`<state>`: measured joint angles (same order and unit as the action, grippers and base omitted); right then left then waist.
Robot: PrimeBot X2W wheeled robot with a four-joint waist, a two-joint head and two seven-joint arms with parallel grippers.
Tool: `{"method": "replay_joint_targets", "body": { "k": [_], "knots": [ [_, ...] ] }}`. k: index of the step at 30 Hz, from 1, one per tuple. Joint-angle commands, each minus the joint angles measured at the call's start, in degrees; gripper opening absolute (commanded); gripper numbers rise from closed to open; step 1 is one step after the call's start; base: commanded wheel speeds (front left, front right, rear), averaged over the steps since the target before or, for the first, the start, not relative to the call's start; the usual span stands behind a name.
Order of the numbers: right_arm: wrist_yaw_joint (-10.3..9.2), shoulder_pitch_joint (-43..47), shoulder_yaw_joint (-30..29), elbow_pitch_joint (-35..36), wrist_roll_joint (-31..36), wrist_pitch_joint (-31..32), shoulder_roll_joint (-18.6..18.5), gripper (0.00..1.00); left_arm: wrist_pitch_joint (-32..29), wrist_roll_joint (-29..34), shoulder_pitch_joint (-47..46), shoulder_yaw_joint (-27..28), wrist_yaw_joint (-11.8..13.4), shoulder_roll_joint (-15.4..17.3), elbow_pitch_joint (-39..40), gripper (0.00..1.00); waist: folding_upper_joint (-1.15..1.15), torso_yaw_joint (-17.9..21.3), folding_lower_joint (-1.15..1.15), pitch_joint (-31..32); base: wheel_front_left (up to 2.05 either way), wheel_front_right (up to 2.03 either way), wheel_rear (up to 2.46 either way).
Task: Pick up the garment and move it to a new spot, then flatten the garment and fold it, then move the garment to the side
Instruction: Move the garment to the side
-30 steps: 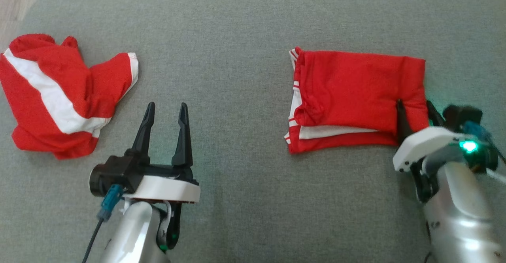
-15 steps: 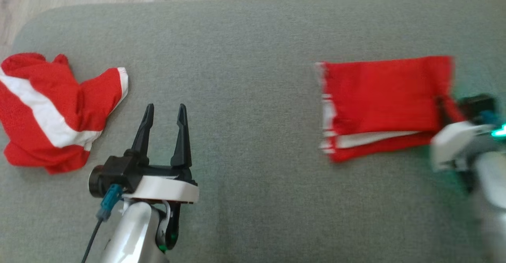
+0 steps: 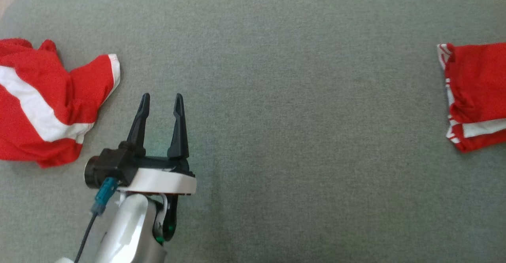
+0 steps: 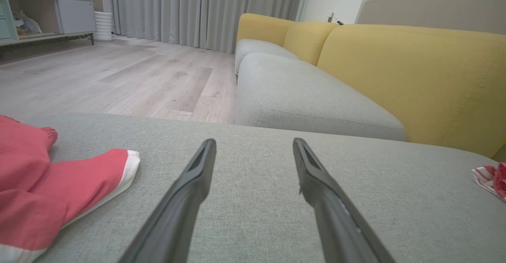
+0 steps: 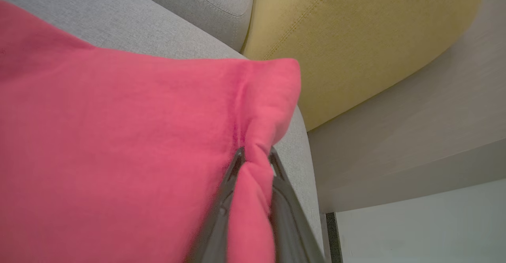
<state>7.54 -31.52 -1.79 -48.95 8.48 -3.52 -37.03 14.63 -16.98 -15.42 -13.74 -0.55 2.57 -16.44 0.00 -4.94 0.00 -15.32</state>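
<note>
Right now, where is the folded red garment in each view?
Head view: folded garment at the right edge.
Left wrist view: garment corner at far right.
Right wrist view: garment across the left, in the right gripper.
Shared landmark: grey cushion under it.

The grey cushion [image 3: 276, 97] bears a crumpled garment [image 3: 43, 97] (red, white-striped) and a folded garment [image 3: 478, 81].

Folded garment [image 3: 478, 85] half off-frame, R edge
</note>
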Motion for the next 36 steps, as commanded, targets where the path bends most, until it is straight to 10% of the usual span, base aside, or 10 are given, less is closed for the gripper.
{"method": "replay_joint_targets", "body": {
  "k": [1,9,11,24,36],
  "knots": [
    [-0.05,-1.0,-0.4,0.6,0.7,-0.7,-3.1,0.00,0.4,0.5,-2.4,2.0,-0.1,0.3,2.0,1.00,0.00,-0.5,0.00,-0.9,0.00,0.00,0.00],
    [-0.05,-2.6,-4.6,-0.6,3.5,-1.9,-2.4,0.07,0.4,0.4,-3.2,2.5,-0.2,0.3,2.1,1.00,0.00,-0.9,0.00,-2.6,0.00,0.00,0.00],
    [-0.05,-2.8,-5.5,0.1,4.3,-2.5,-1.5,0.98,0.4,0.4,-3.1,2.6,-0.2,0.3,2.0,1.00,0.00,-0.7,0.00,-2.4,0.00,0.00,0.00],
    [-0.05,-2.3,-9.3,7.4,5.4,-4.5,6.7,1.00,0.4,-0.6,-1.3,2.5,0.4,0.3,1.4,1.00,0.00,0.4,0.00,4.9,0.00,0.00,0.00],
    [-0.05,6.0,-8.7,29.6,-3.0,-3.1,22.0,1.00,0.4,-0.7,3.2,2.4,1.0,0.3,1.9,1.00,0.00,0.2,0.00,12.4,0.00,0.00,0.00]
  ]
}}
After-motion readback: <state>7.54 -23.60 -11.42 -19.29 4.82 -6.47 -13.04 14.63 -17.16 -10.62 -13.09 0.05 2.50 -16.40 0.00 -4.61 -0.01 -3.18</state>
